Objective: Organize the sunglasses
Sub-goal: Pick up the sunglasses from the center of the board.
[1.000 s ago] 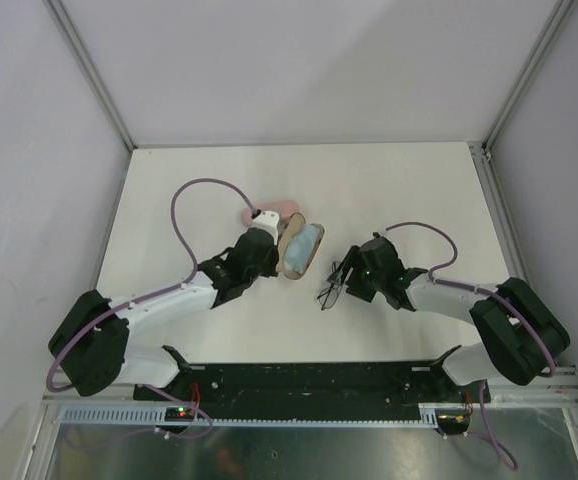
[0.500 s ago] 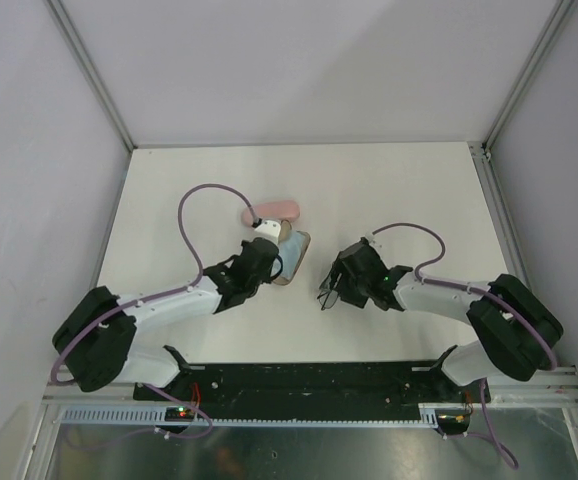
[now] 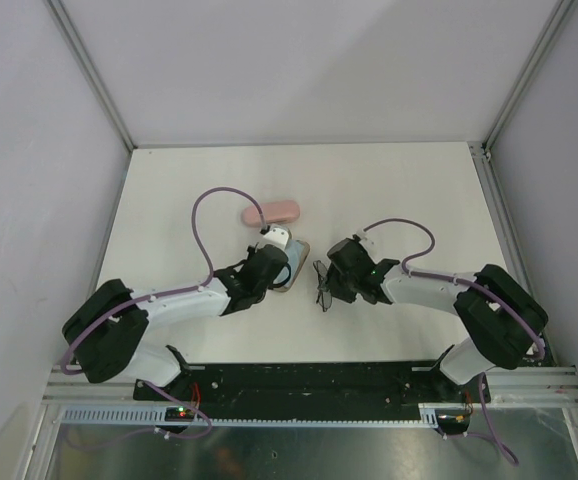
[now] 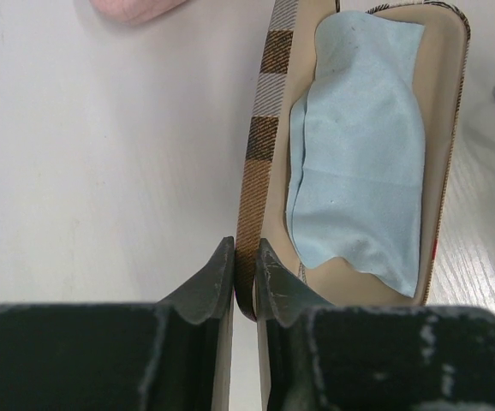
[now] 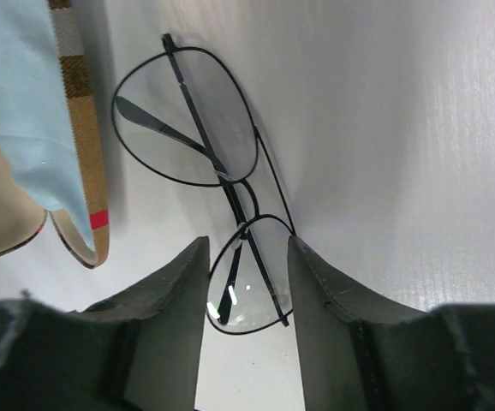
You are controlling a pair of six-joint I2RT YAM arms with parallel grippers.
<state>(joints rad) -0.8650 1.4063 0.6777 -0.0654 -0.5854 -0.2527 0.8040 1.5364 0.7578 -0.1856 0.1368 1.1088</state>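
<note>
Both arms drawn inward, white table (image 3: 419, 190), pale grey walls (image 3: 299, 60)

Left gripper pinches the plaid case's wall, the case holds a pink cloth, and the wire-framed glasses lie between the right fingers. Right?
Not quite: in the left wrist view the cloth inside the open plaid case is light blue, not pink. The left gripper does pinch the wall; the thin wire-framed glasses lie between the right gripper fingers.

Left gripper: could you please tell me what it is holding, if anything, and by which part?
The left gripper is pinching the open plaid case by its near side wall, fingers closed on the rim.
</note>
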